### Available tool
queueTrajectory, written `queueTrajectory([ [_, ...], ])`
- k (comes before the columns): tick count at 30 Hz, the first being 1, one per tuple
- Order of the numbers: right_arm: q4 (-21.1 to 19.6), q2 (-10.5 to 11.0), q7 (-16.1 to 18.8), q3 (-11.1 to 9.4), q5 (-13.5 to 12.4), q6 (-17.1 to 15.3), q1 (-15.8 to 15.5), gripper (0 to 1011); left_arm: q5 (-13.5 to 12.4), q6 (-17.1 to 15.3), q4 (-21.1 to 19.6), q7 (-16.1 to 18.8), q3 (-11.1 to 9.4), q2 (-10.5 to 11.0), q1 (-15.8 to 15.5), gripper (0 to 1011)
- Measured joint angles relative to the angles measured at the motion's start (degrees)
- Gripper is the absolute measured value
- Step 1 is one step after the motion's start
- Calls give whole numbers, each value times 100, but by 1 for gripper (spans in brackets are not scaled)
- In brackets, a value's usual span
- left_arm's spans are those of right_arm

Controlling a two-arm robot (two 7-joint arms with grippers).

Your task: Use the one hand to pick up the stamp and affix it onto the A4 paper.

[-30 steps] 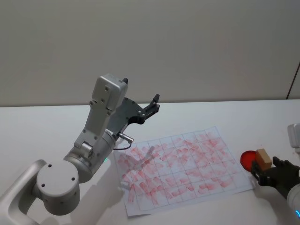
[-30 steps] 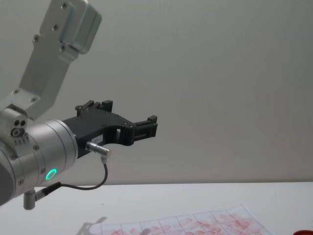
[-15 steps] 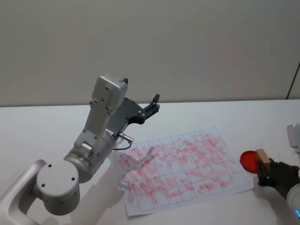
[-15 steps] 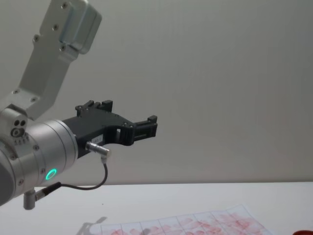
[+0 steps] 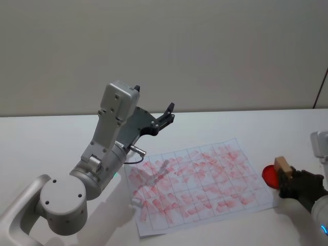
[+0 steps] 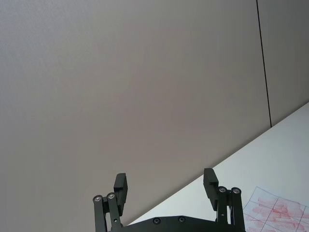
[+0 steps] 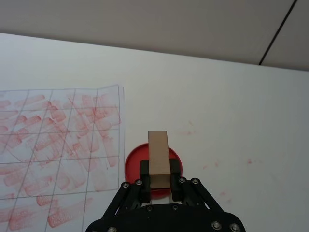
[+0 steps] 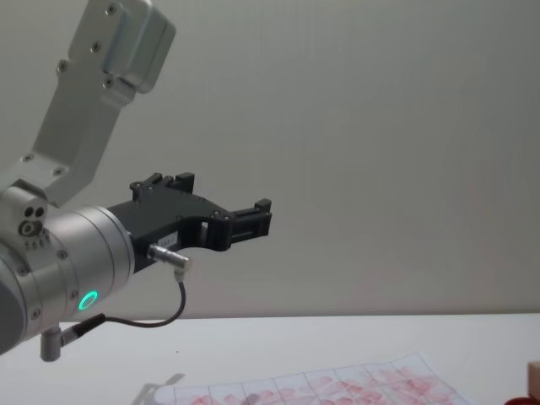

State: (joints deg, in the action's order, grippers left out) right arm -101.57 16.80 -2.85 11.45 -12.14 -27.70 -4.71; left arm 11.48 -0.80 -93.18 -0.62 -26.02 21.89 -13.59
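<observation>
The stamp, a light tan wooden block, is clamped upright in my right gripper, which is shut on it at the table's right side. In the right wrist view the stamp hangs over a red ink pad, between the gripper's black fingers. The A4 paper, gridded and covered in red-pink marks, lies just left of the pad. The stamp's edge shows at the chest view's right border. My left gripper is raised high and open, away from everything.
The white table runs back to a plain grey wall. My left arm stands over the table's left half, beside the paper's left edge. Part of my right arm shows at the far right.
My right gripper has lifted the stamp a little and carried it slightly left toward the paper; its edge now shows in the chest view. The left arm has not moved.
</observation>
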Motion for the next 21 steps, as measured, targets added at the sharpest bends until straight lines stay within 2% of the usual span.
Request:
queueTrajectory([
  [7,-14,4,352,46,208,261,122,214,0,0,0,0,0,0,0,1001],
  [13,-8,-26,808,110,372,534,276,214,0,0,0,0,0,0,0,1001],
  [14,-8,-26,808,110,372,534,276,214,0,0,0,0,0,0,0,1001],
  [21,90,-92,1385,191,428,777,464,214,0,0,0,0,0,0,0,1001],
])
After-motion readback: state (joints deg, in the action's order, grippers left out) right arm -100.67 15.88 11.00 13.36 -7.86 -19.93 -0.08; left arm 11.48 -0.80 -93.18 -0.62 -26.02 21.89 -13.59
